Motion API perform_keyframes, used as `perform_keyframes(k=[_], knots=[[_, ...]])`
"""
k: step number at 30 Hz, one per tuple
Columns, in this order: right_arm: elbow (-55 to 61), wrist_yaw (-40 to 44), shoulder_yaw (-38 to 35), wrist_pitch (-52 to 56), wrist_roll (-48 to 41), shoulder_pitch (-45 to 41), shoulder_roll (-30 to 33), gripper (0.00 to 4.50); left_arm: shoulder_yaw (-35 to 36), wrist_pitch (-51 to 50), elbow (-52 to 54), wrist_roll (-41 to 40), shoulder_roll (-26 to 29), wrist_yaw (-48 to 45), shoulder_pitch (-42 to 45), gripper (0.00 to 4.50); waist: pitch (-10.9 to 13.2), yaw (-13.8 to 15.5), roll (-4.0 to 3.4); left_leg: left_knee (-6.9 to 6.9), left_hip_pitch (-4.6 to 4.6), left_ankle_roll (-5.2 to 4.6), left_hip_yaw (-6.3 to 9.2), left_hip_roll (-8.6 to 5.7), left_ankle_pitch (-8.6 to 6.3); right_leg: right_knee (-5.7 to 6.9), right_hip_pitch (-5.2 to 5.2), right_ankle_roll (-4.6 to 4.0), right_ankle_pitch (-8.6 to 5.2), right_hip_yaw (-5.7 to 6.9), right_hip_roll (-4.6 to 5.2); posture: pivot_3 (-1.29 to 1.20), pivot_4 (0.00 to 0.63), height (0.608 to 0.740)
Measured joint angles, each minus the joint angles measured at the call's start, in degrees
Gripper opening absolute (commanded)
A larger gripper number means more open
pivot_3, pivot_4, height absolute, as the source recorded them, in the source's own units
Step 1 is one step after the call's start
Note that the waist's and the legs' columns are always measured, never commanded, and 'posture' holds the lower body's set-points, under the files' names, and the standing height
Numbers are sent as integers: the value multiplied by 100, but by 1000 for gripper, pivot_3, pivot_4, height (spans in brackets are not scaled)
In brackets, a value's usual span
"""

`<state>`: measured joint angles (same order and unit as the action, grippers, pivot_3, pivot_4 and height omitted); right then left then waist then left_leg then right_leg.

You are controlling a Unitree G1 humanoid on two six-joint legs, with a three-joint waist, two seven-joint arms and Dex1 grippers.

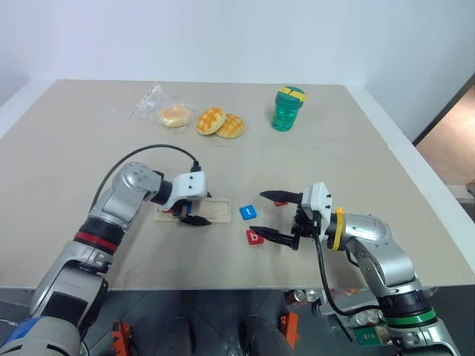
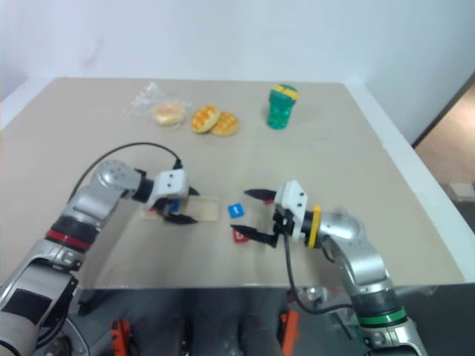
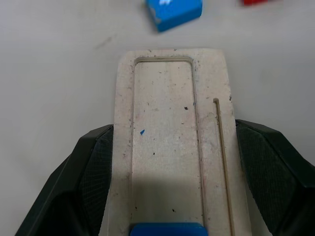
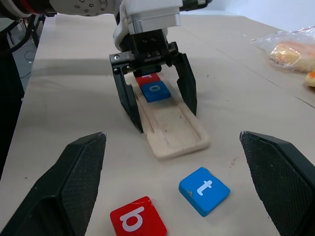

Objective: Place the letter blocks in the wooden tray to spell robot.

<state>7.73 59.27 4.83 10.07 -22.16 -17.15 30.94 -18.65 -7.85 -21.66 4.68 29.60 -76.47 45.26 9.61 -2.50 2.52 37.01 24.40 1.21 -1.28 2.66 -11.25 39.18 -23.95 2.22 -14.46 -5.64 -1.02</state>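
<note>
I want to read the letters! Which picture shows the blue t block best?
The right wrist view: the blue t block lies close, its white t clear. Both eye views show it as a small blue square beside the wooden tray. The left wrist view catches part of it.

Both arms are silver-grey metal with rounded joint housings. The left arm (image 1: 119, 200), at the lower left of the head view, carries a red ring and a black band below its elbow, and a black cable loops over it to a white wrist block. The right arm (image 1: 375, 248), at the lower right, has a yellow ring, a green band and a black cable. Each claw, left claw (image 1: 194, 219) and right claw (image 1: 278, 216), has two black fingers with textured inner pads (image 4: 83, 182).
</note>
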Motion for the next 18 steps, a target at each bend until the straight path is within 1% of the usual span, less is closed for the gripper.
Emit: perform_keyframes(k=[5, 13, 18], knots=[[-10, 7, 0, 0, 8, -5, -13, 4500, -189, -213, -5, 49, -235, 141, 127, 3187, 0, -1, -1, 9, -7, 0, 2, -1, 0, 0, 12, 2, 3, 0, 0, 0, 150, 740], [-9, -48, 0, 1, 24, -2, -21, 4500, -347, -256, -196, 117, -586, 315, 301, 3187, -1, -1, -2, 19, -8, 0, 4, -2, 0, 0, 18, 6, 5, 0, 0, 0, 150, 740], [-5, -62, 0, 3, 43, 94, -12, 4500, -405, -205, -325, 130, -667, 351, 390, 3187, -1, -1, -2, 24, -9, 0, 5, -3, 0, 0, 22, 9, 7, 0, 0, 0, 150, 740]])
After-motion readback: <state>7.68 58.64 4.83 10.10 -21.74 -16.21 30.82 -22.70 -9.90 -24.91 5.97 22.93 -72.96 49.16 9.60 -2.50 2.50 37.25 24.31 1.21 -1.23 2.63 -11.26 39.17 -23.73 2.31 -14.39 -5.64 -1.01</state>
